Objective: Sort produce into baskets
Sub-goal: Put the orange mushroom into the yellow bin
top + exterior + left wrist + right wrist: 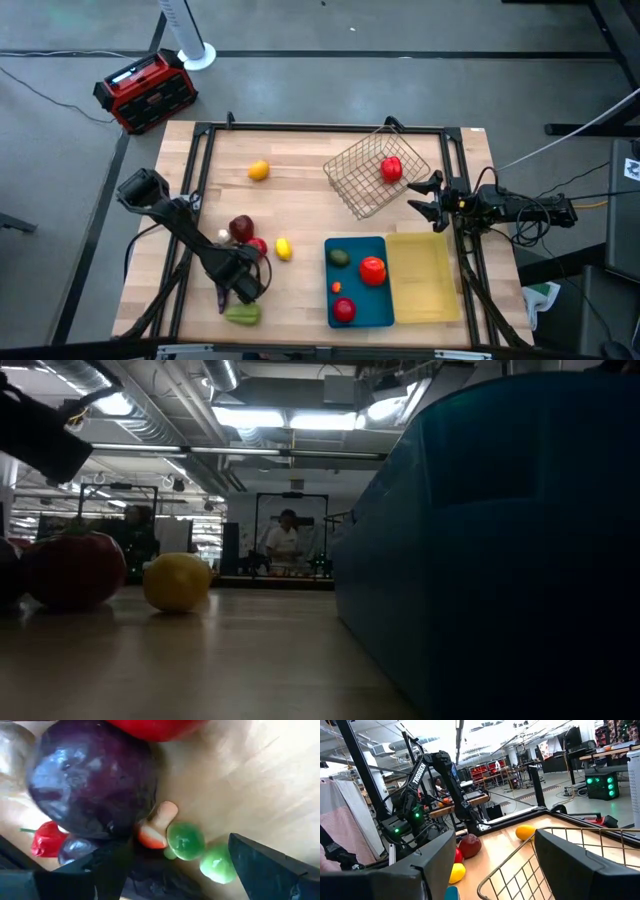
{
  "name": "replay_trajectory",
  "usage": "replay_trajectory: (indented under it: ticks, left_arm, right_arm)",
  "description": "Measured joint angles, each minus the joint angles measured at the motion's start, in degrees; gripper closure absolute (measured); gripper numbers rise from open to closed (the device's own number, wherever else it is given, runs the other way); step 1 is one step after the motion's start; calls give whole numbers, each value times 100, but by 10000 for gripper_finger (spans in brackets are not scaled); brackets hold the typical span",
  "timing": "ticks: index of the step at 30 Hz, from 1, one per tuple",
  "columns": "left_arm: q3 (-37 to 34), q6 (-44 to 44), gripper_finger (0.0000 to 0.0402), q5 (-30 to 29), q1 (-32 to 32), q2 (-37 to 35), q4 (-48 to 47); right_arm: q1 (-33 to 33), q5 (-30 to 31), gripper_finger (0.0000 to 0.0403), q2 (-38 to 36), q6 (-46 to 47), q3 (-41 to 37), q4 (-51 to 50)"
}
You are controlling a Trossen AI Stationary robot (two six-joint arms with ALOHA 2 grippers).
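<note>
My left gripper [238,288] is open, low over the near left of the table. Its fingers [102,870] stand apart beside a dark purple vegetable [90,780], green pieces [185,840] and a red chili [47,840]. A green vegetable [242,314] lies beside it. A dark red piece [241,228], a red one [258,247] and a lemon [283,248] lie on the wood. My right gripper [418,197] is open and empty beside the wire basket [365,180], which holds a red piece [390,168]. The blue tray [380,305] holds several pieces.
The pale yellow tray [425,275] sits right of the blue tray. An orange-yellow fruit [258,170] lies at the far left. A red-and-black box [145,90] stands on the floor beyond the table. A person [287,540] stands far behind the table.
</note>
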Motion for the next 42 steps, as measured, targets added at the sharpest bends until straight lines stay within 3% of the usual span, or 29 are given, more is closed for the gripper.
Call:
replay_trajectory:
  ticks: [9, 24, 42]
  left_arm:
    - [-419, -72, 113, 44, -1, -2, 436]
    - [-430, 152, 212, 84, 91, -4, 579]
    - [-441, 453, 282, 126, 567, -398, 889]
  right_arm:
    - [2, 12, 134, 0, -20, 0, -62]
    - [0, 18, 134, 0, -22, 0, -62]
    - [2, 20, 134, 0, -22, 0, -104]
